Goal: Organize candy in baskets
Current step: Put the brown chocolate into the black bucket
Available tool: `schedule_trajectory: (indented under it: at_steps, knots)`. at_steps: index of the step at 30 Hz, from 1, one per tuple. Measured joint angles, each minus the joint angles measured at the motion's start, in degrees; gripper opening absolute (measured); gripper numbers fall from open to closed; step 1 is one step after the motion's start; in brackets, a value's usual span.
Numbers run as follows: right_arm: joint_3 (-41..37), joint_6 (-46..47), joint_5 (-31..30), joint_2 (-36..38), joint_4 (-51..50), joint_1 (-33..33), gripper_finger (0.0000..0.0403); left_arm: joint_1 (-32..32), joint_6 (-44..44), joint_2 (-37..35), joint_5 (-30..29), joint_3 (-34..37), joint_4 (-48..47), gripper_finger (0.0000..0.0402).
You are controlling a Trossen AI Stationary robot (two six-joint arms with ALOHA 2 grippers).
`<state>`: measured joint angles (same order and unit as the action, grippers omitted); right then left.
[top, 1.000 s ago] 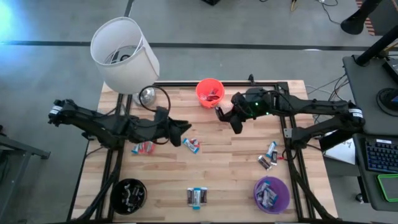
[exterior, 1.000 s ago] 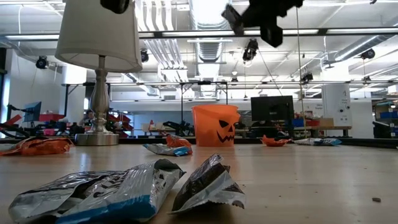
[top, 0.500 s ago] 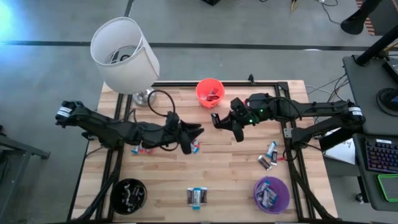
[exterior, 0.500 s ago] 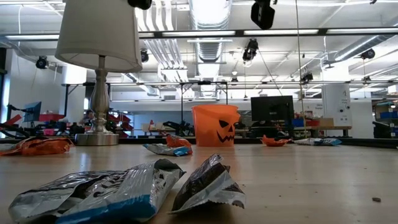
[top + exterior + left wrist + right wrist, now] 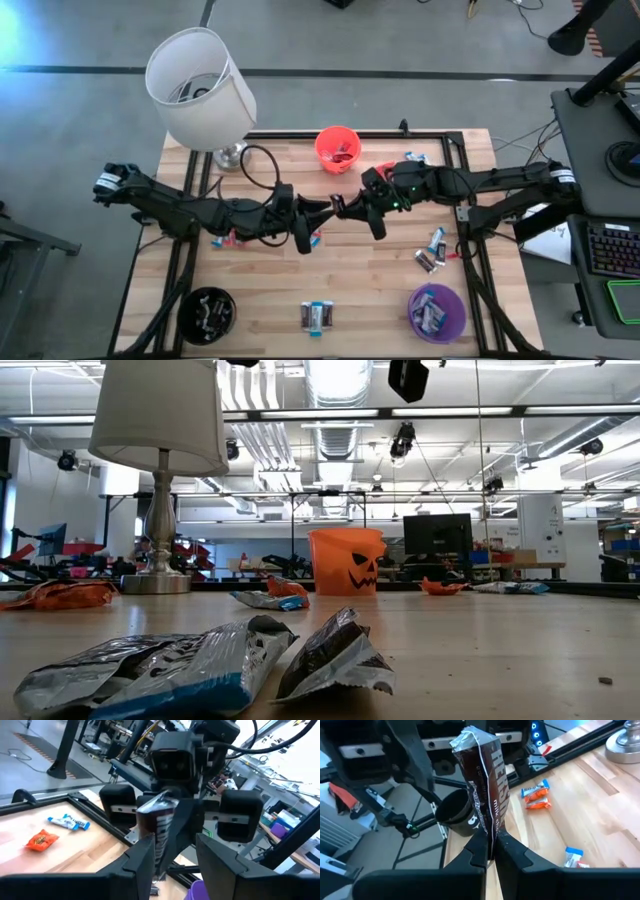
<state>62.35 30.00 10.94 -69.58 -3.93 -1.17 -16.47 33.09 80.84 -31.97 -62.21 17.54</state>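
Currently, status by item, placed relative to the orange-red basket (image 5: 337,148):

Right gripper (image 5: 343,207): above the table, just in front of the orange-red basket; fingers (image 5: 482,847) pressed together on the lower end of a dark brown candy bar (image 5: 482,785).

Dark brown candy bar: upright in the right wrist view, crimped top end free above the fingertips; held clear of the wood.

Left gripper (image 5: 322,210): just in front of the orange-red basket, tip to tip with the right gripper; fingers (image 5: 142,860) parted, one on each side of the bar's lower part. Contact with the wrapper cannot be told.

Loose candy: one red and blue piece (image 5: 312,236) under the left gripper; a row of three well in front of the basket, at the near edge.

Purple basket (image 5: 436,311): near right corner, candy inside.

Black basket (image 5: 207,311): near left corner, candy inside.

Lamp (image 5: 199,88): left of the orange-red basket, at the far edge.
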Motion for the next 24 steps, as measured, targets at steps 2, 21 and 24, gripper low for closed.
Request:
schedule_trajectory:
  at_steps: [2, 21, 24]
  knots:
    - [0.00, 0.01, -0.02, -0.02, 0.30, -0.21, 0.0013, 0.00, -0.05, -0.01, 0.00, 0.01, 0.01, 0.0125]
    - [0.02, 0.89, 0.02, -3.03, 2.86, -3.60, 0.0013, 1.27, -2.97, -0.09, 0.07, 0.00, 1.40, 0.0125]
    - [0.02, 0.91, 0.02, -3.19, 3.19, -3.60, 0.0013, 1.27, -3.62, -0.09, 1.33, 0.00, 1.42, 0.0125]
